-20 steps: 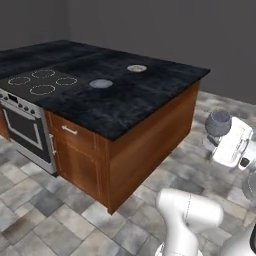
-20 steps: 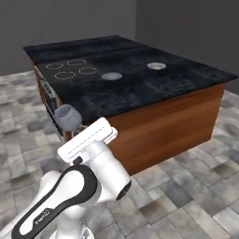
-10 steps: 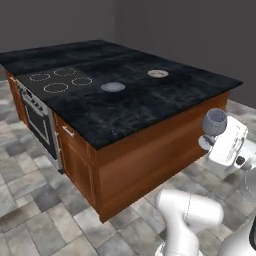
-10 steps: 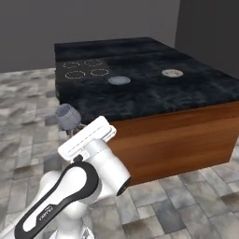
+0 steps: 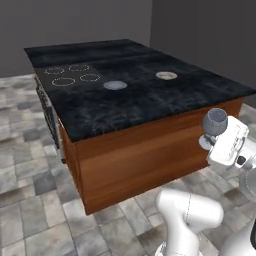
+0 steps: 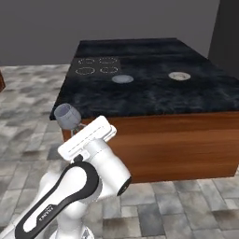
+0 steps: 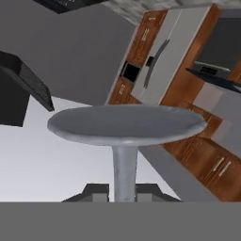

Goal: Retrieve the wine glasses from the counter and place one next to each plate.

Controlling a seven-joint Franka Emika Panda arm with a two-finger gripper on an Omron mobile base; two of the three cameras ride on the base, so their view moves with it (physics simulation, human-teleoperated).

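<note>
Grey stone floor tiles and dark grey walls surround the large black marble-topped island [image 5: 150, 100] with brown wooden sides, which now sits more squarely across both base views than a second ago: the whole picture has shifted, so the cameras have moved and not the things. On the island top, the white dotted burner rings [image 5: 71, 75] lie toward its far left corner, the small round grey-blue plate [image 5: 115, 85] lies near the middle just beside the rings, and the small round beige plate with a darker rim [image 5: 166, 75] lies toward the far right edge, well apart from the first plate. The white arm's hand is held off the island, in front of its near right corner in the left base view and in front of its near left corner in the right base view, tilted upward as before. The two-finger gripper [image 7: 124, 190] is pressed in on the stem of a clear greyish stemmed wine glass [image 5: 216, 122], whose rounded bowl rises above the hand, clear of the island. In the hand view the glass's round foot spreads just above the fingertips [image 7: 96, 190], with brown wooden cabinets [image 7: 207, 157] behind.
</note>
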